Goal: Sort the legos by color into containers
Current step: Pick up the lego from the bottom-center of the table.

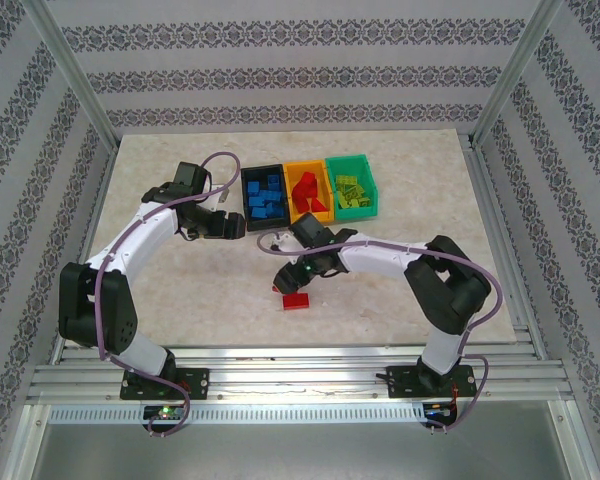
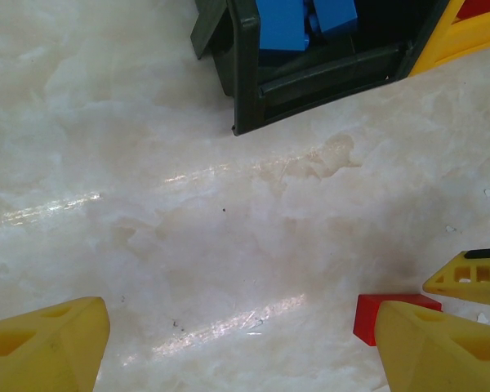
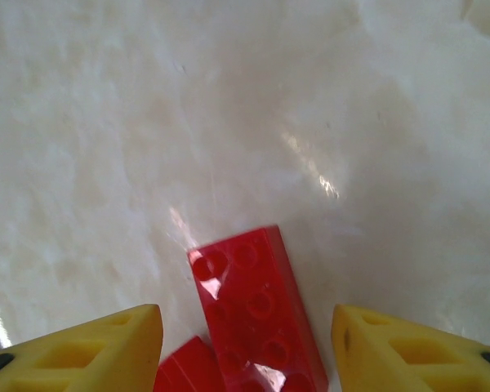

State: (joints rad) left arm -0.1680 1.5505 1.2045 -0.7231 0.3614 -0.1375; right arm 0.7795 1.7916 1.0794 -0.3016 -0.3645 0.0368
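Two red legos lie on the table in front of the bins: a long studded brick point(image 1: 296, 301) point(image 3: 257, 314) and a smaller red piece point(image 1: 277, 289) point(image 3: 188, 367) beside it. My right gripper point(image 1: 293, 277) point(image 3: 245, 355) hangs open just over them, its yellow fingers point(image 3: 90, 351) on either side of the long brick without touching it. My left gripper point(image 1: 225, 224) point(image 2: 245, 351) is open and holds nothing, just left of the black bin point(image 1: 246, 200) point(image 2: 310, 77), by its front left corner. A red lego point(image 2: 380, 314) shows beside its right finger. Blue legos point(image 1: 265, 196) point(image 2: 282, 20) fill the black bin.
The orange-yellow bin point(image 1: 321, 166) point(image 2: 465, 37) holds red legos point(image 1: 304, 188), and the green bin point(image 1: 368, 175) holds lime legos point(image 1: 350, 187). The three bins stand joined at the back middle of the table. A finger of the right gripper point(image 2: 474, 279) shows in the left wrist view.
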